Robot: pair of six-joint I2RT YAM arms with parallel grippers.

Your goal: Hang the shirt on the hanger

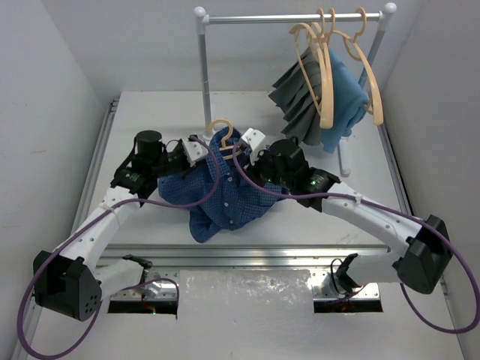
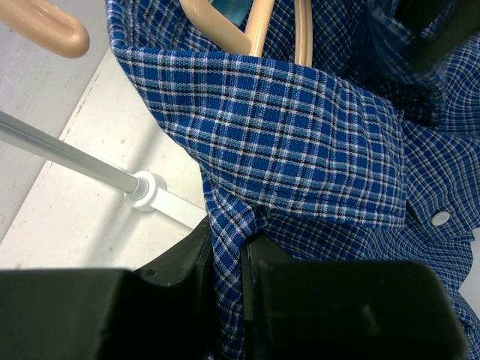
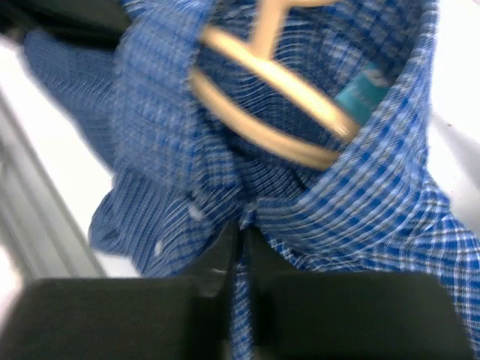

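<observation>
Pinching noted: shirt (image 1: 225, 196) is gripped, hanger (image 1: 222, 135) inside collar.
Cloth is clamped between jaws of left gripper (image 2: 226, 251) and right gripper (image 3: 240, 251).

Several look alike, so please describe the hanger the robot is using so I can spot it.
Find the clothes rail at the back of the table, then the dark blue checked shirt bunched before its left post. The hanger is the pale tan one poking its hook out of that shirt; its lookalikes all hang up on the rail.
</observation>
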